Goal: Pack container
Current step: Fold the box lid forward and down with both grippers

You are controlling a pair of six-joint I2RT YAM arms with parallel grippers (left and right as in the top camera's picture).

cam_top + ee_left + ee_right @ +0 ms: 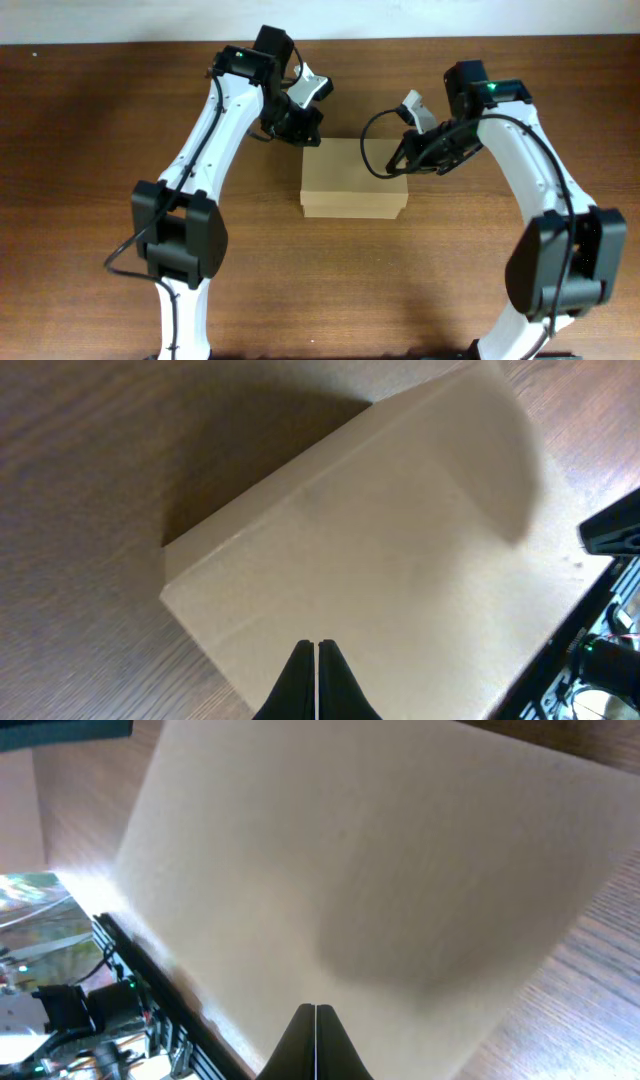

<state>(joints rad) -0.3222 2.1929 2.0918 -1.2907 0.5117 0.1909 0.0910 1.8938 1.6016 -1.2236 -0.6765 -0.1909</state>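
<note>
The container (352, 180), a plain tan cardboard box with its lid down, lies in the middle of the wooden table. My left gripper (303, 132) hovers at its back left corner, shut with nothing in it. In the left wrist view the shut left gripper (317, 645) points at the flat lid of the container (400, 550). My right gripper (400, 163) is over the box's right edge, also shut and empty. The right wrist view shows the shut right gripper (315, 1008) above the container (360, 850).
The brown wooden table (100, 120) stretches to both sides and in front of the box. A white wall edge (400, 15) runs along the back. The right arm's black cable (375, 150) loops over the box's back right part.
</note>
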